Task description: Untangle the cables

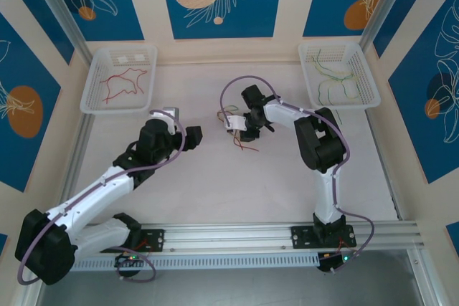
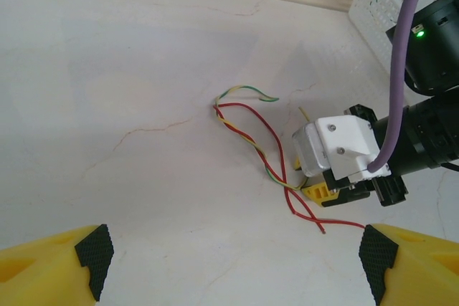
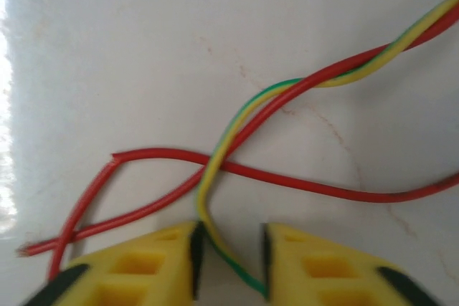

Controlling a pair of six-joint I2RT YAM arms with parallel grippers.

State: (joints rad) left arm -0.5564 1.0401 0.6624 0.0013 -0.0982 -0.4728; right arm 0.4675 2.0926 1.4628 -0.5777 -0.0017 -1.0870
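A tangle of cables (image 1: 240, 141) lies mid-table: a red cable (image 2: 276, 141) and a yellow-green cable (image 2: 247, 89) twisted together. My right gripper (image 1: 239, 131) is down on the tangle. In the right wrist view its jaws (image 3: 229, 256) stand a little apart. The yellow-green cable (image 3: 215, 170) runs slantwise through the gap, touching both pads. The red cable (image 3: 301, 184) crosses just ahead of the fingertips. My left gripper (image 1: 183, 125) hovers to the left of the tangle. It is wide open (image 2: 237, 252) with nothing between its fingers.
A white basket (image 1: 93, 105) at the back left holds red cables (image 1: 122, 80). A matching white basket (image 1: 344, 102) at the back right holds green cables (image 1: 333, 80). Bare table lies between the arms and the near rail (image 1: 229, 234).
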